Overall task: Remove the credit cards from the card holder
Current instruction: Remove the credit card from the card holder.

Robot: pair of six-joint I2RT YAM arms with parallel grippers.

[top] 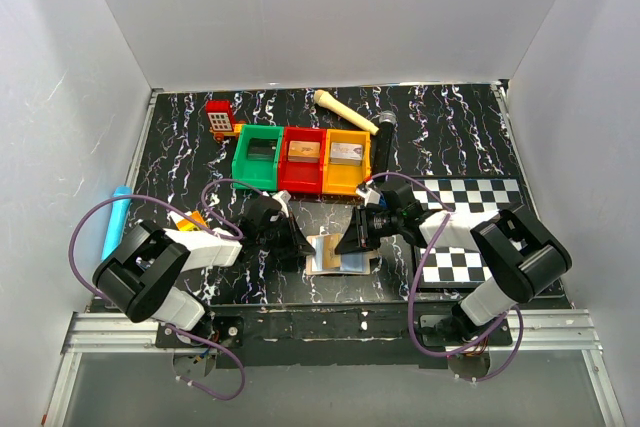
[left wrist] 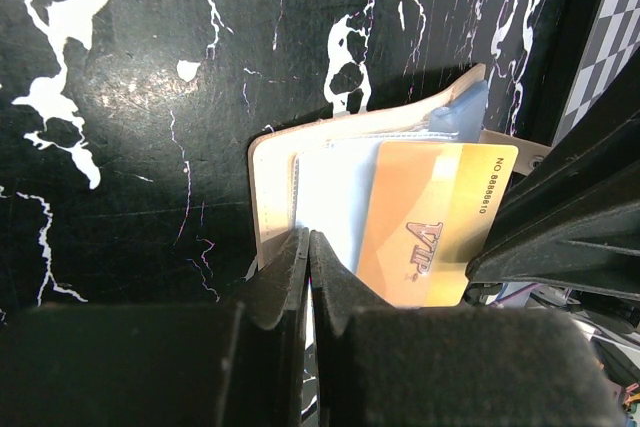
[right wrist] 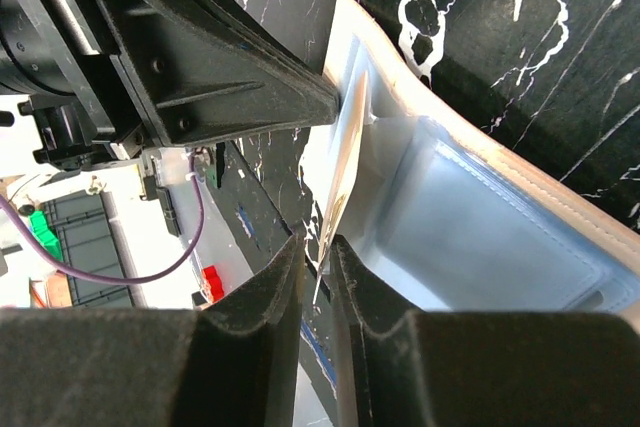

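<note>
**Card removal: 1 card part-way out, none clear of the holder**

Obs. The cream-tan bifold card holder point(top: 338, 255), pale blue inside, lies open on the black white-veined table point(top: 450, 137). It sits near the front edge, between the 2 arms.

Left gripper point(left wrist: 308, 265): fingers closed together with nothing between them. The tips rest on the holder's left panel, just inside the cream border. Judged to be pinning the holder down.

Card: 1 thin gold card point(left wrist: 432, 237) printed "VIP" sticks out of a pocket across the open panels. 1 end is tucked under the pale blue pocket and the other end is exposed towards the right arm.

Right gripper point(right wrist: 320, 259): fingers nearly together, with the card's free edge in the narrow gap between them. I cannot tell whether they pinch the card or only bracket it.

Progress. Holder is open and held in place, and the first card is partly drawn. No card lies loose on the table in any view, so no removal counts as done.

Remaining, as judged: secure the gold card, pull it free of the pocket and set it down. Then check the pockets. Whether more cards sit inside cannot be told from these views.
</note>
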